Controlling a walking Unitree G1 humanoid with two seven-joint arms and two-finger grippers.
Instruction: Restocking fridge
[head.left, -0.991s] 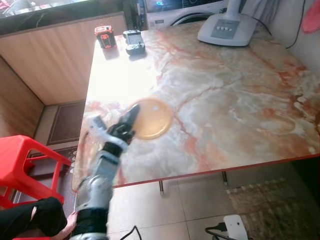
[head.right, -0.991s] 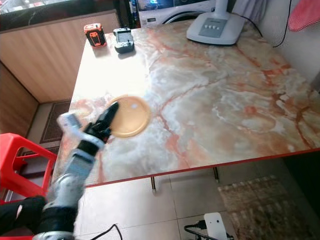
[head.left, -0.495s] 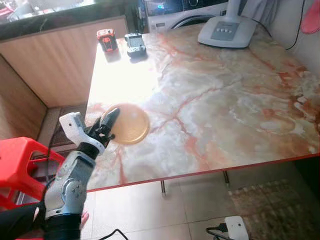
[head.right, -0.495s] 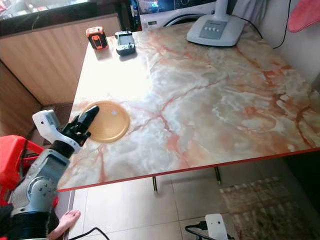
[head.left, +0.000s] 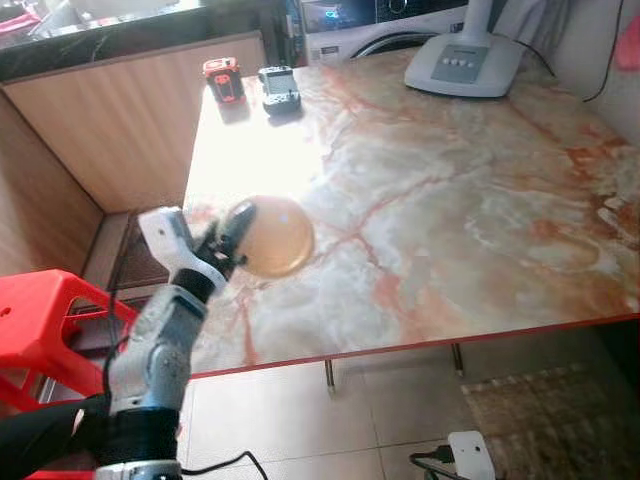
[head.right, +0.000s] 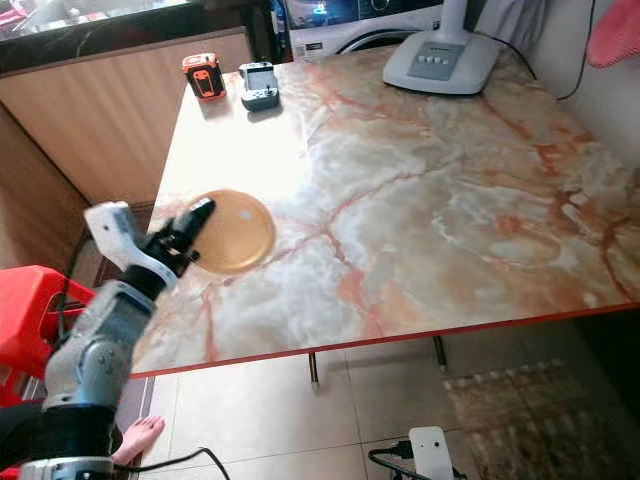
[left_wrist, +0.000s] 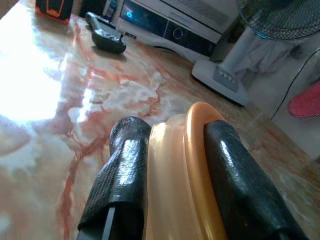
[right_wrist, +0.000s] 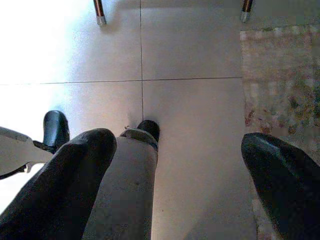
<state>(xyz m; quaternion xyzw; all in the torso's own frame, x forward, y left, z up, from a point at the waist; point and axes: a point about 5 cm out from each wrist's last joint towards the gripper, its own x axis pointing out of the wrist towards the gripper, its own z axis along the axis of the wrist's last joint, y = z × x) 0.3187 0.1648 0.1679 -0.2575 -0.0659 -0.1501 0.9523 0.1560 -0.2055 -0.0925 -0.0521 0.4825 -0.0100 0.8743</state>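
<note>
Orange-lidded round tub sits pinched by its near-left rim between the two black fingers (left_wrist: 125, 170) of the left gripper (head.right: 190, 228), at the marble table's (head.right: 430, 210) left edge. Far along that edge lie an orange device (head.right: 203, 75) and a grey device (head.right: 259, 84). Right gripper (right_wrist: 175, 185) hangs spread wide over the floor tiles (right_wrist: 195, 125).

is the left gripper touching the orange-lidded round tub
Touching. The left wrist view shows both black fingers of the left gripper pressed against opposite faces of the orange-lidded round tub.
</note>
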